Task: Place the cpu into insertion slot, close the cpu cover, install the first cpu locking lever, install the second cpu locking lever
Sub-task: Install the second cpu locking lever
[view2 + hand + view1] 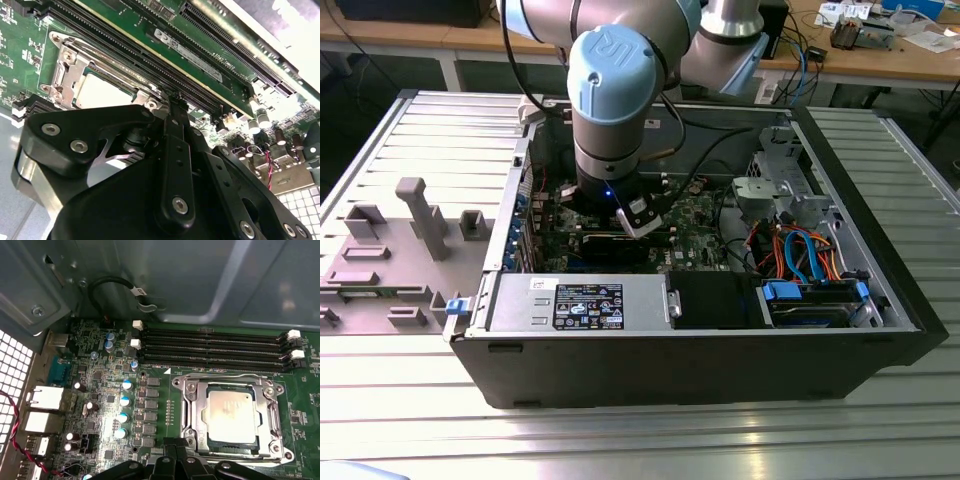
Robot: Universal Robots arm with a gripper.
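Observation:
The cpu [231,410] lies flat in the insertion slot [186,386] on the green board, its silver top showing through the window of the cpu cover [265,412]. That cover lies down flat around the chip. Thin metal levers run along the frame's edges; whether they are latched I cannot tell. My gripper [175,452] is shut, its black fingertips together just off one edge of the socket frame with nothing between them. In the second wrist view the gripper [175,99] ends beside a corner of the cover [67,67], with the cpu [102,92] close by. In the exterior view the gripper [638,222] reaches down into the case.
Long black memory slots [210,347] run beside the socket. Capacitors [124,402] and rear ports [47,397] stand on the other side. The open computer case [880,300] holds a power supply [580,300], coloured cables [800,250] and a drive cage [780,190]. A grey fixture [415,215] stands at the exterior view's left.

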